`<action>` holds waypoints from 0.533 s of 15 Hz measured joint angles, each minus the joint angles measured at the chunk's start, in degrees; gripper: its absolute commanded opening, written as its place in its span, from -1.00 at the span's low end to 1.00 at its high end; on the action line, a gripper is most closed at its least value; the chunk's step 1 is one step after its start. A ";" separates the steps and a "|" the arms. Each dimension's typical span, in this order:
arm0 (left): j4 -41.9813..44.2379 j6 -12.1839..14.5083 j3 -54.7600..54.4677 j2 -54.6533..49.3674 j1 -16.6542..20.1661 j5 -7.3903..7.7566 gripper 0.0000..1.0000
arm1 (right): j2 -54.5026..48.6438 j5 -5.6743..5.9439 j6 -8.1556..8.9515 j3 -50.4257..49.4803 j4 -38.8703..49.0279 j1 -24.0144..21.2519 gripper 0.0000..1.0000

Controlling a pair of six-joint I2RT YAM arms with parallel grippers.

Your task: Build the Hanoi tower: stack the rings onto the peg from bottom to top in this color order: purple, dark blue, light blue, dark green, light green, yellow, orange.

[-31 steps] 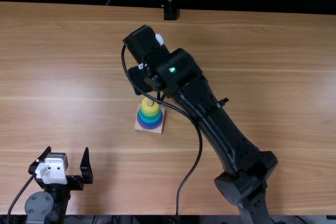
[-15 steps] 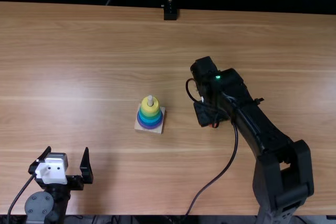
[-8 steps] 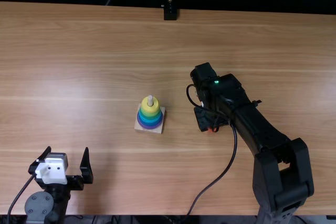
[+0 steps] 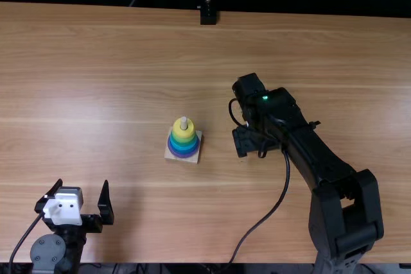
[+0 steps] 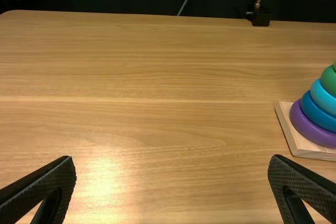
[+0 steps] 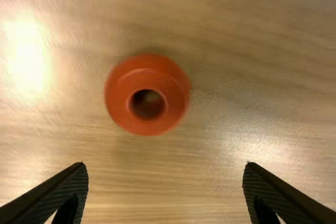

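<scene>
Tower [image 4: 184, 138] looked one ring short

Purple to dark green were in order, yellow topmost; light green hard to confirm. Left: orange [image 6: 116, 95], on the table right of tower, right gripper [image 6: 165, 166] above, fingers spread. Left gripper [image 5: 172, 158] spread too, left of tower, not in the way. Peg tip [image 4: 183, 122] bare.

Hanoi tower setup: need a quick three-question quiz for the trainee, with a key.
1. Which ring lies on the table, off the peg?
2. True or false: the left end effector stands open.
3. Which ring rests on the wooden base?
A yellow
B dark green
C purple

Key: 1 the orange ring; 2 true; 3 C
</scene>
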 measured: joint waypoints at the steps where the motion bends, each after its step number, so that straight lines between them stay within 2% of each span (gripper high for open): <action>1: 0.00 0.02 0.02 0.02 -0.02 0.00 1.00 | 0.00 0.15 1.55 1.36 2.21 0.00 1.00; 3: -0.02 0.02 0.00 0.00 -0.02 0.00 1.00 | -0.72 0.24 3.67 1.60 11.89 -0.02 1.00; 8: 0.00 -0.02 0.00 0.00 -0.02 0.00 1.00 | -16.06 0.22 4.59 -14.08 38.91 -0.92 1.00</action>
